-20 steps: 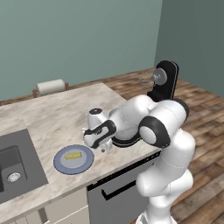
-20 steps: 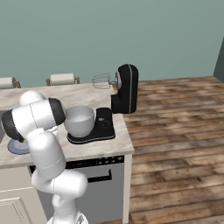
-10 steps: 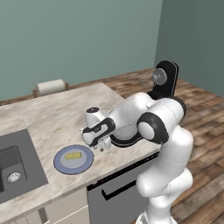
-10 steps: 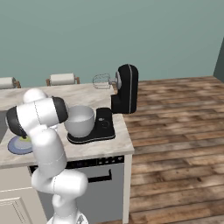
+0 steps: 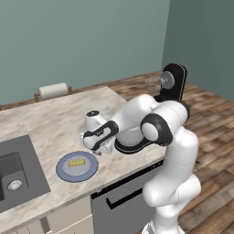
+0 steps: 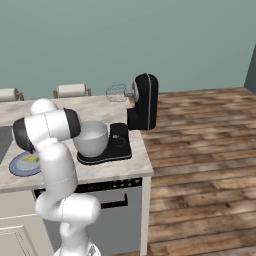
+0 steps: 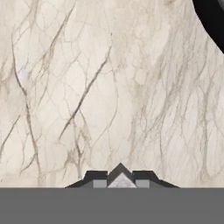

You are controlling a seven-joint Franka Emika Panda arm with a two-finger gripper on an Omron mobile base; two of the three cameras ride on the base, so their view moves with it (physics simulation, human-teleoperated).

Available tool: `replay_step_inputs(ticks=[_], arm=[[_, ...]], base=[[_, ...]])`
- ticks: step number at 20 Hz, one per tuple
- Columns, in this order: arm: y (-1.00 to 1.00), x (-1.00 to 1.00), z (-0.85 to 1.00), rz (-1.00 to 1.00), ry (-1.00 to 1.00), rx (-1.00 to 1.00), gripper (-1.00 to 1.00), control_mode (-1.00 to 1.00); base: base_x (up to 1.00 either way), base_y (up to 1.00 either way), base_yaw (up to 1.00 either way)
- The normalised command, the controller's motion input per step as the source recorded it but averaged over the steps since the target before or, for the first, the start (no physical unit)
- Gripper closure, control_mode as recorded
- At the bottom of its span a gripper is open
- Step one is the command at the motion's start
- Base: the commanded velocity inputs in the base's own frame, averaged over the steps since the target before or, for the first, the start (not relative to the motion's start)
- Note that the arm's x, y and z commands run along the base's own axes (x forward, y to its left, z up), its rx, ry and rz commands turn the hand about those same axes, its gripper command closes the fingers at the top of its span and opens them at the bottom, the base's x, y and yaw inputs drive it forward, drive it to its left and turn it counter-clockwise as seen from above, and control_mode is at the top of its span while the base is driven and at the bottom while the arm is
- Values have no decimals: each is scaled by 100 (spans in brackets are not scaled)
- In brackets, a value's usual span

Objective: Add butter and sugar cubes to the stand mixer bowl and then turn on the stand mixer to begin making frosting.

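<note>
The tool [image 7: 120, 180] is clamped on a sugar cube [image 7: 120, 178] just above the marble counter [image 7: 109, 87]

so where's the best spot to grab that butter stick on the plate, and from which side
Probably across its two long sides near the middle, coming straight down from above. The butter lies flat on the blue-grey plate, so its long sides are the narrow, parallel faces the end effector can span. A side approach would likely hit the plate's rim.
</note>
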Motion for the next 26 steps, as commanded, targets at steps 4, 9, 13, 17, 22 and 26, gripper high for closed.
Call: replay_step_inputs(ticks=[4, 9, 13, 17, 22, 26], arm=[[-16, 1, -7, 4, -5, 0, 100, -100], [-42, 0, 11, 1, -12, 5, 100, -100], [-56, -3, 52, 0, -14, 11, 100, -100], [-35, -9, 79, -2, -12, 11, 100, -100], [0, -24, 97, -5, -4, 1, 100, -100], [0, -25, 100, -4, 0, 0, 100, -100]], base=[[0, 0, 0], [0, 0, 0], [0, 0, 0], [0, 0, 0], [0, 0, 0], [0, 0, 0]])
